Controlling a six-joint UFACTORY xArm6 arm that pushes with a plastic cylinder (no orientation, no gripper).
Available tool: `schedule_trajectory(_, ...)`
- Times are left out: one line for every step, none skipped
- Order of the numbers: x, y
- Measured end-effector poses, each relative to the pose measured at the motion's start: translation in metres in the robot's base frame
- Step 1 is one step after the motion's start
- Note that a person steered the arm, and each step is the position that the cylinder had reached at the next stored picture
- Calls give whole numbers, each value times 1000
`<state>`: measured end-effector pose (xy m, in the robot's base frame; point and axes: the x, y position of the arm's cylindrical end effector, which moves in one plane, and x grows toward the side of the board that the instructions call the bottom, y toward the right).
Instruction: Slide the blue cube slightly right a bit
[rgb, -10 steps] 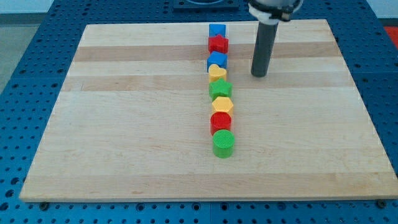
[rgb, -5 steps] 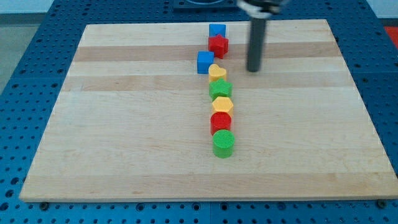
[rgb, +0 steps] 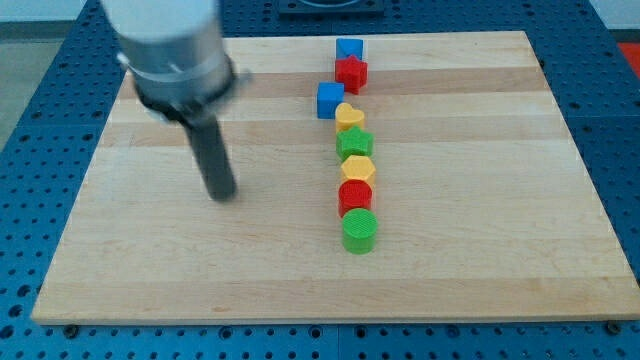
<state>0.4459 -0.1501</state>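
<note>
1. The bench (rgb: 480, 270) is a pale wooden board that fills most of the view, resting on a blue perforated surface.
2. The arm enters from the view's top left as a blurred grey cylinder, ending in a straight dark rod. My tip (rgb: 222, 196) sits on the bench at the view's left of centre, well apart from every block. There is no hand on this arm, so you have no open or closed state to read.
3. A column of blocks runs down the middle of the bench. From the view's top you find a small blue block (rgb: 349, 48), a red star-like block (rgb: 351, 71), a yellow heart-like block (rgb: 349, 116), a green star-like block (rgb: 354, 142), a yellow hexagonal block (rgb: 357, 168), a red cylinder (rgb: 355, 196) and a green cylinder (rgb: 360, 230).
4. The blue cube (rgb: 330, 99), the block you are asked to move, sits just off the column on its left side, beside the red star-like block and the yellow heart-like block.
5. Judging progress: the rightward slide looks not yet done. My tip is on the cube's left side, which suits a push to the right, but it lies lower in the view and far from the cube. You would need to bring it level with the cube, close the gap, then nudge gently.
</note>
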Motion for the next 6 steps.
schedule_trajectory(-96,31)
schedule_trajectory(-95,54)
schedule_trajectory(-97,113)
schedule_trajectory(-107,124)
schedule_trajectory(-113,120)
schedule_trajectory(-116,143)
